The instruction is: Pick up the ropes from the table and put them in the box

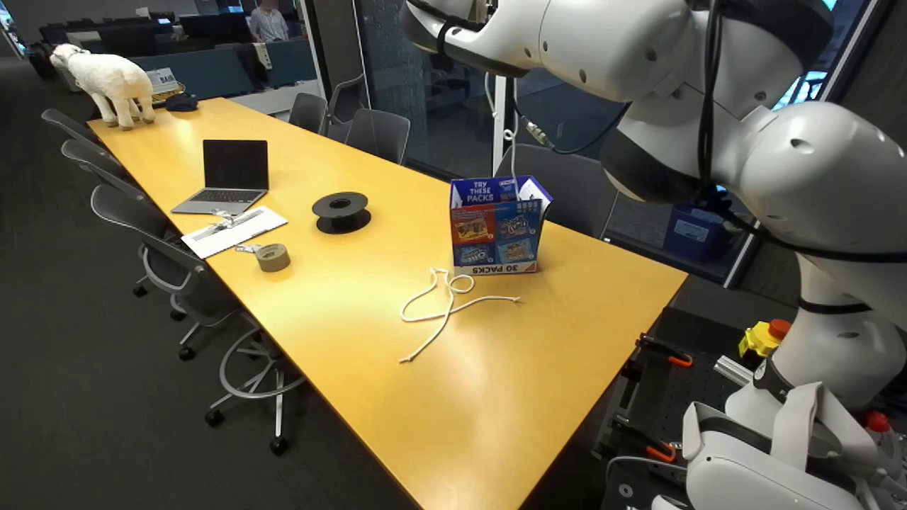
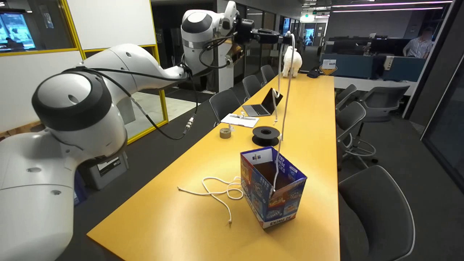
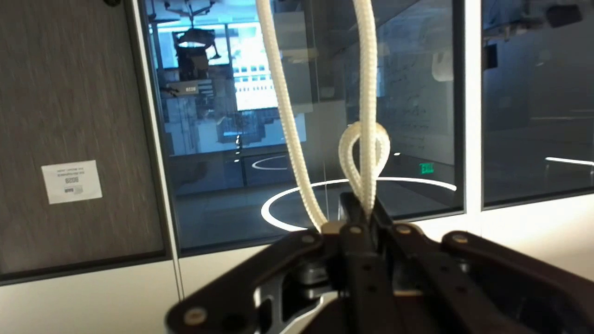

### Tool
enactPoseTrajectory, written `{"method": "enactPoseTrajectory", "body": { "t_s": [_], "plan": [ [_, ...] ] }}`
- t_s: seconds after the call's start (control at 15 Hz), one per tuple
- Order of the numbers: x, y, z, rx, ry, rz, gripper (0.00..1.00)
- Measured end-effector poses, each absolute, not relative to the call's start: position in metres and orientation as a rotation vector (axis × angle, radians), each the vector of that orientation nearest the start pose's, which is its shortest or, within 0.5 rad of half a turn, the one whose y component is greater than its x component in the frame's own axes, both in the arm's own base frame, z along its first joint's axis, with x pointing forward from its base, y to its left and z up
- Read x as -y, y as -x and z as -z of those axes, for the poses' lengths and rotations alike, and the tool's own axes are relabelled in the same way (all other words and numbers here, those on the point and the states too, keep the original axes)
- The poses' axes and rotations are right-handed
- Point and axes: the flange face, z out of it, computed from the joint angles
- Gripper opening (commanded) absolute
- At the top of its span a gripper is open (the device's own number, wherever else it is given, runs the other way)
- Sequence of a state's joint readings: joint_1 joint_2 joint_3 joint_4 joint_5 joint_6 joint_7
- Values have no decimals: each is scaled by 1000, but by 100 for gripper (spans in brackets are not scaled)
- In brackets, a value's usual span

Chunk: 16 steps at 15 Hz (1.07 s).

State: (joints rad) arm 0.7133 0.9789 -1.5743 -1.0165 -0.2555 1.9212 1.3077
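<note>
Rope hangs clamped in the end effector.

On the box I read TRY THESE PACKS, upright across an inner wall in an exterior view, and 30 PACKS, upside down along the foot of an outside wall in both exterior views; the brand names on its printed panels are too blurred for me. A white sign at the far end of the table says BAIR in both exterior views. In my wrist view, EXIT shows in green letters in the glass, and a white notice bears upside-down print too small for me to read surely.
</note>
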Motion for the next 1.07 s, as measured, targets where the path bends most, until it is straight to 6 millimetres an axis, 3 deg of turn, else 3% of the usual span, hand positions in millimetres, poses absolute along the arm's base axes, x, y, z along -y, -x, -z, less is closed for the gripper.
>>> {"method": "enactPoseTrajectory", "body": {
  "t_s": [0.4, 1.07],
  "plan": [
    [60, -706, -651, 1443, -1543, -1162, 5],
    [94, -696, -591, 1531, -1944, -828, 5]
  ]
}}
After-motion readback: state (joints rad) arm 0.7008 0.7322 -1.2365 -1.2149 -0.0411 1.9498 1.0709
